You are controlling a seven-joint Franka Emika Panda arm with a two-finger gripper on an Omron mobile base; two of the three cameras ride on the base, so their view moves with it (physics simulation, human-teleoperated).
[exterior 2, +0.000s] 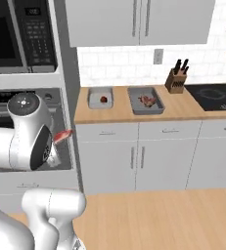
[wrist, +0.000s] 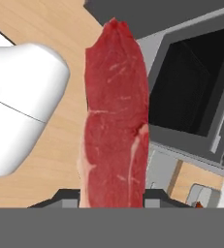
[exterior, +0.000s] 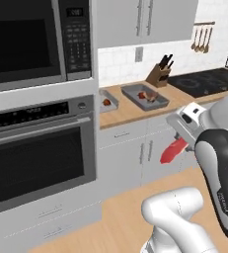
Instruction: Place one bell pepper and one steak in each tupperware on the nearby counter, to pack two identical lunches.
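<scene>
A long red raw steak (wrist: 116, 121) hangs from my gripper (wrist: 112, 196), which is shut on it at its lower end. In the left base view the gripper (exterior: 178, 144) holds the steak (exterior: 173, 151) in mid-air in front of the lower cabinets, below the counter (exterior: 130, 111). The steak (exterior 2: 62, 136) pokes out from behind my arm in the right base view. Two grey tupperware trays stand on the counter (exterior 2: 183, 110): the left tupperware (exterior: 110, 103) (exterior 2: 96, 101) holds a small red item, and the right tupperware (exterior: 157, 103) (exterior 2: 134, 103) holds red and brown pieces that I cannot tell apart.
A knife block (exterior: 158, 74) (exterior 2: 175, 80) stands behind the right tray, with a black cooktop (exterior: 209, 81) (exterior 2: 214, 96) further right. A built-in oven (exterior: 36, 148) and microwave (exterior: 31, 39) fill the tall unit on the left. Wooden floor lies in front of the cabinets.
</scene>
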